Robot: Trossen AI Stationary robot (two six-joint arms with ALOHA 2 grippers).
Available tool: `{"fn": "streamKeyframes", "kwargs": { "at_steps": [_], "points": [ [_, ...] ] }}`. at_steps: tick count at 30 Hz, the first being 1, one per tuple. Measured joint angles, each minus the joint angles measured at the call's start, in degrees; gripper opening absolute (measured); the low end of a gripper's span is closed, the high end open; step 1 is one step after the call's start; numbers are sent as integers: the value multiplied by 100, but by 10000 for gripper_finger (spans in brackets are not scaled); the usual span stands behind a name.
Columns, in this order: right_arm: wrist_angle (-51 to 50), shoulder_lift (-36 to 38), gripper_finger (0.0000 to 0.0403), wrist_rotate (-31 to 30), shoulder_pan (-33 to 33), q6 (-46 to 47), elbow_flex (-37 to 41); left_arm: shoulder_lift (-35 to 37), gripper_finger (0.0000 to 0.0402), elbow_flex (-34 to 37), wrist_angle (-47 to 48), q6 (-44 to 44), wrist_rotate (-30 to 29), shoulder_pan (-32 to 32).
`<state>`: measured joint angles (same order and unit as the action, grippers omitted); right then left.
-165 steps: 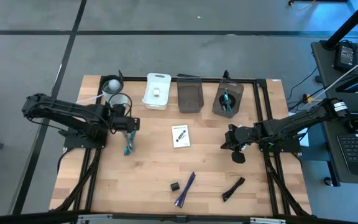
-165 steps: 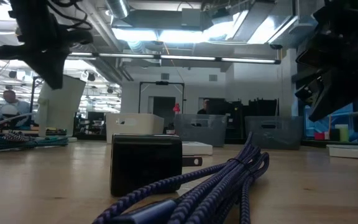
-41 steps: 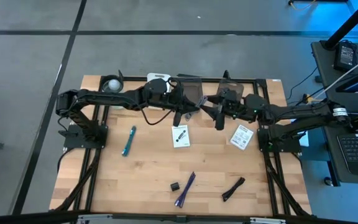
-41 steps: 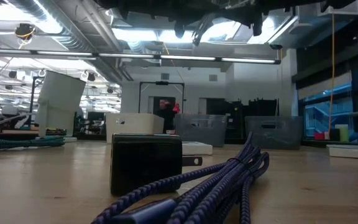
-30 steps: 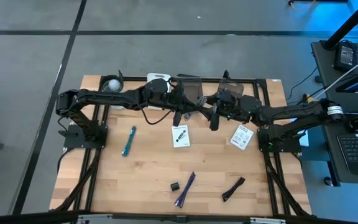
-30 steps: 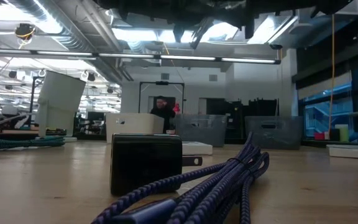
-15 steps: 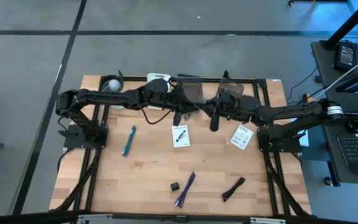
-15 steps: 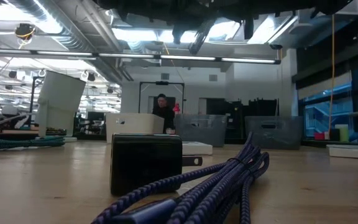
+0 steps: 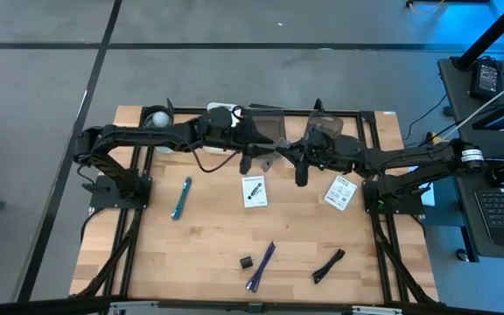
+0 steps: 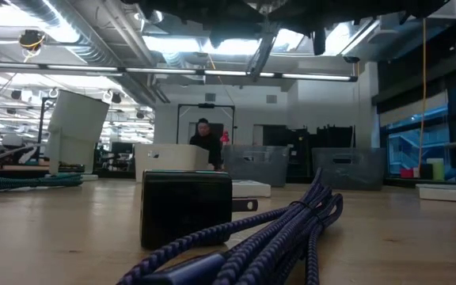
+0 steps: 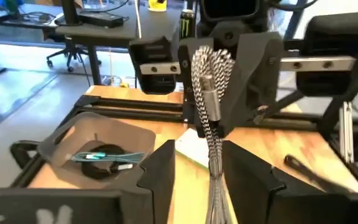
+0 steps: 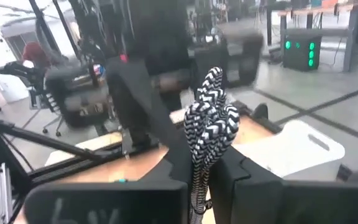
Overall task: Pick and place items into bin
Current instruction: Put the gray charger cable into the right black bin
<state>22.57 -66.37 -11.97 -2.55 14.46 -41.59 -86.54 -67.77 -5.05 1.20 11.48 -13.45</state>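
Handover in mid-air, as we read it: both arms meet over the back middle of the table (image 9: 199, 262), just in front of the row of bins. The right gripper (image 9: 297, 166) is clamped on the black-and-white braided cable (image 12: 210, 124), with the coil bunched above its fingers. The left gripper (image 9: 256, 160) faces it. Its fingers (image 11: 160, 180) stand apart, with a strand of the cable running between them and a gap showing on one side.

For a clean step, we'd let only one gripper own the cable. Either the left closes fully before the right lets go, or the left backs off. Then we'd carry the coil over a bin and drop it from low height so the loose tail goes in too and doesn't drape over a wall. The grey bin (image 9: 269, 127) sits right behind the grippers. The next grey bin (image 11: 67, 134) already holds a teal item.

In the way: the arms crowd each other and cover much of the white bin (image 9: 221, 112), so we'd retract slowly.

On the table: two printed cards (image 9: 253, 190) (image 9: 340, 192), well clear. Teal cable (image 9: 182, 198) on the left. Near the front edge: purple cable (image 9: 262, 265), black cable (image 9: 328, 266), small black block (image 9: 246, 262).
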Motion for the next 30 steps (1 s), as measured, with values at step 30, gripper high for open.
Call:
{"fn": "streamKeyframes", "kwargs": {
  "at_steps": [30],
  "points": [
    [-6354,456,19,-1161,-2557,1399,-2339,1525,94,-2,4039,397,-967,-267]
  ]
}}
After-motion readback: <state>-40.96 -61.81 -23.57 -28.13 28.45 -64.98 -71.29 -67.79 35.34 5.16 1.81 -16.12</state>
